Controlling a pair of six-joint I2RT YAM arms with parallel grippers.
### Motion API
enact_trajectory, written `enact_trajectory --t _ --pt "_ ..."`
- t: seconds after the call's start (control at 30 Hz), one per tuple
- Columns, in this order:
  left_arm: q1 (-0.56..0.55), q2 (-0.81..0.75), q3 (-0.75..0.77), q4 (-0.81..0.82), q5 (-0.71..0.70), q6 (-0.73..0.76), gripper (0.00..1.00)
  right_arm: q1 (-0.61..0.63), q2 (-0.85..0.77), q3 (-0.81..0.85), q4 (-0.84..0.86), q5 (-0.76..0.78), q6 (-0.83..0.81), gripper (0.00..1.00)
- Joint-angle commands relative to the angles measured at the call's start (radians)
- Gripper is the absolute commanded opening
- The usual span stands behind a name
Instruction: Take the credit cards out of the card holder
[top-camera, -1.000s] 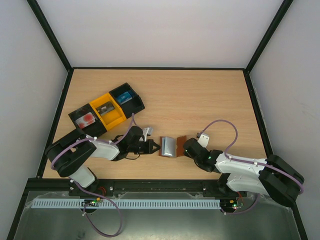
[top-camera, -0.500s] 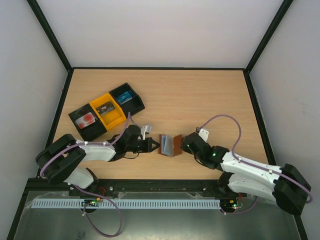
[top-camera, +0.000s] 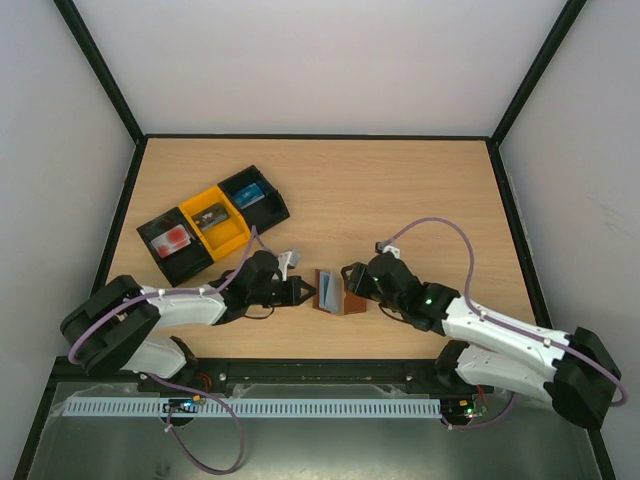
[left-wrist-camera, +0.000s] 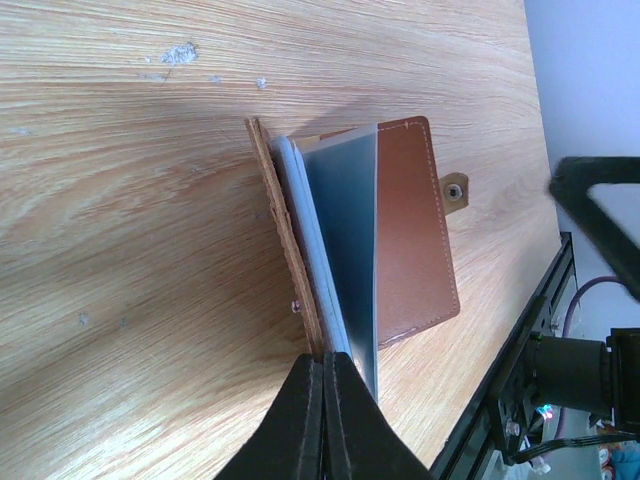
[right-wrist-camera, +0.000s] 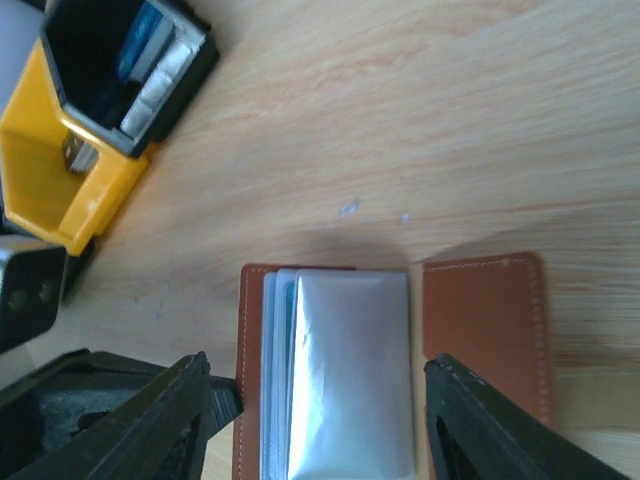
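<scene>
The table (top-camera: 400, 200) carries three open trays (top-camera: 231, 245) at 10 o'clock from the holder (top-camera: 333, 290). My arms reach in from 6 o'clock to meet at that holder, near the table's front edge. The cards (top-camera: 175, 237) lie in the trays, one to a tray: red-patched, dark and blue. All three are well apart from the holder.

A second ago the holder lay almost flat open. Now it is folded into an open L. Its 9 o'clock cover stands on edge with the pale pocket leaf leaning on it, and the tabbed brown flap lies flat at 3 o'clock. My right pincer (top-camera: 349, 280) has come in from 4 o'clock and now hangs over that flap.

My left pincer (top-camera: 308, 291), at 9 o'clock of the holder, has its fingers pressed together on the near end of the standing cover and props it up. My right pincer is spread wide, a finger on either side of the holder, touching nothing that I can see.

With three cards already in the trays, I judge the emptying mostly or wholly done. The leaf shows thin pale and bluish edges along one side. I cannot tell whether these are pocket lips or one last card, so a look into the holder seems the sensible next step.
</scene>
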Motion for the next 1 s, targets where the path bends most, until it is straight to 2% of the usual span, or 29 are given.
enact_trajectory --t 0.0,0.1,0.47,0.73,0.97 --pt "0.000 -0.027 -0.008 -0.005 0.000 0.015 0.03 0.008 0.094 0.002 0.122 -0.116 -0.018 0.62" --pt "0.000 -0.029 -0.007 -0.008 0.000 0.017 0.03 0.022 0.171 0.018 0.146 -0.116 -0.017 0.67" --pt "-0.001 -0.033 -0.005 -0.025 -0.006 0.025 0.03 0.024 0.369 0.068 0.106 -0.094 -0.044 0.64" --pt "-0.001 -0.028 -0.005 -0.028 -0.007 0.032 0.03 0.024 0.394 0.070 0.086 -0.063 -0.053 0.66" --pt "-0.001 -0.042 -0.004 -0.052 -0.021 0.040 0.03 0.024 0.409 0.111 -0.061 0.049 -0.061 0.63"
